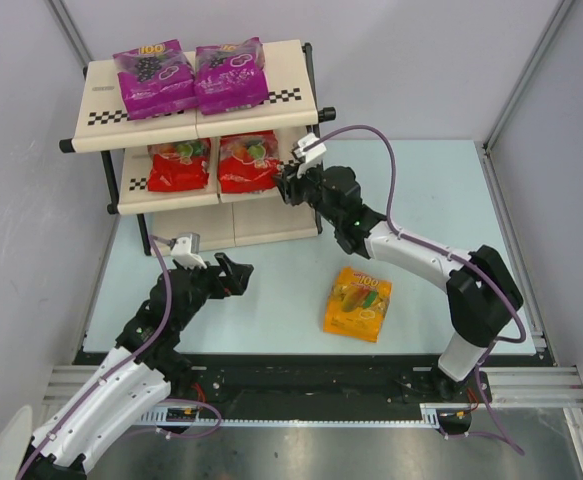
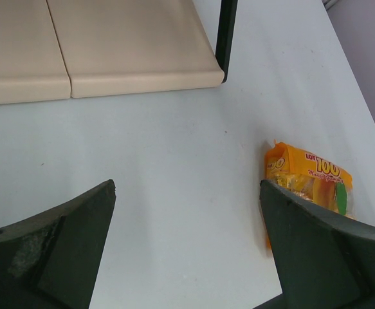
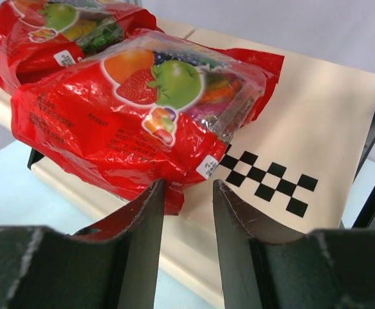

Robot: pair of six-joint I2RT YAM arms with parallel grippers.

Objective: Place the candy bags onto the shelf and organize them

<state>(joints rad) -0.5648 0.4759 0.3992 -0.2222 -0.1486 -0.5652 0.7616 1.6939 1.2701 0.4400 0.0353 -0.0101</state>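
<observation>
The shelf stands at the far left. Two magenta-purple candy bags lie on its top board. Two red bags lie on the middle board. The orange-yellow bag lies flat on the table. My right gripper is at the right red bag's near corner. In the right wrist view its jaws stand a little apart, and the red bag's corner touches the left finger without being pinched. My left gripper is open and empty over the table; the orange bag lies by its right finger.
The shelf's bottom board and a black frame post lie ahead of the left gripper. Grey walls close in the pale blue table on the left, back and right. The second red bag lies beyond the first.
</observation>
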